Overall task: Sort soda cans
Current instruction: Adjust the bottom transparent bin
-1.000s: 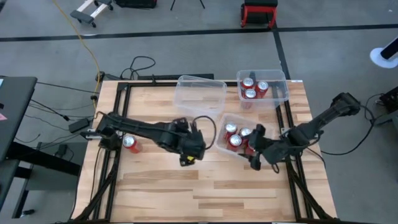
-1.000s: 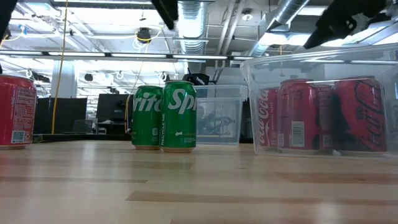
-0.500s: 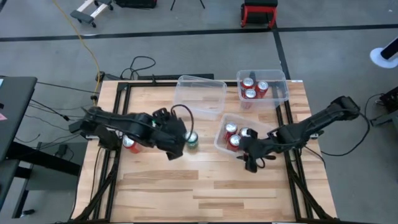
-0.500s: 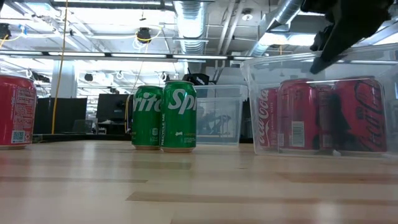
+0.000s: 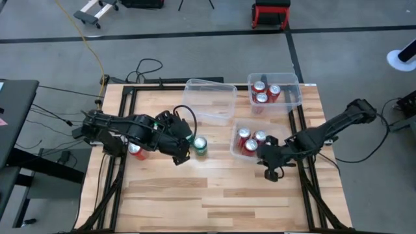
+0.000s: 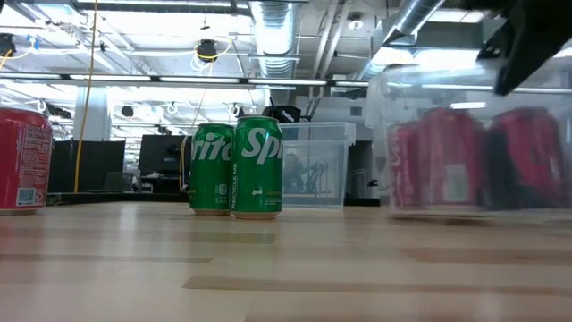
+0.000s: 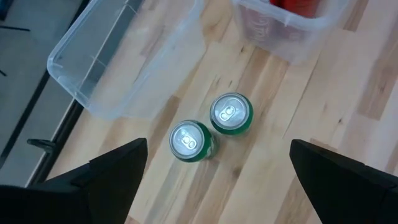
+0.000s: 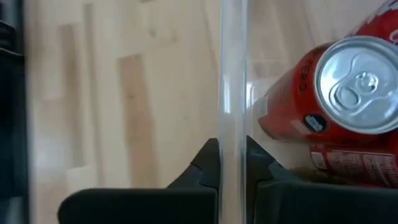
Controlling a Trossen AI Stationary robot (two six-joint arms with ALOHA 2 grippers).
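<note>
Two green soda cans [image 7: 231, 114] [image 7: 191, 140] stand upright side by side on the table [image 5: 214, 188]; the high view shows them as one green spot [image 5: 199, 146]. My left gripper [image 7: 217, 186] hovers open just left of and above them. A red can [image 5: 136, 151] stands under the left arm. Several red cans [image 5: 250, 141] sit in the near clear bin [image 5: 235, 148], and my right gripper [image 5: 265, 156] is shut on its wall. The far right bin [image 5: 294, 94] holds three red cans [image 5: 263, 91]. My right gripper pinches the near bin's clear wall at its rim [image 8: 231, 134], one finger [image 8: 258, 167] inside beside a red can [image 8: 348, 93] and one finger [image 8: 208, 163] outside. The fingers slant down from the table's near right side. The bin rests on the table.
An empty clear bin [image 5: 209, 99] stands at the far middle, behind the green cans. Black frame rails [image 5: 305, 188] run along the table's left and right sides. Open wood lies across the near half.
My right gripper has shut on the near bin's wall, and the bin with its red cans has slid a little toward the table's right edge. My left gripper, open throughout, has risen and drawn back toward the left edge, uncovering the green cans.
</note>
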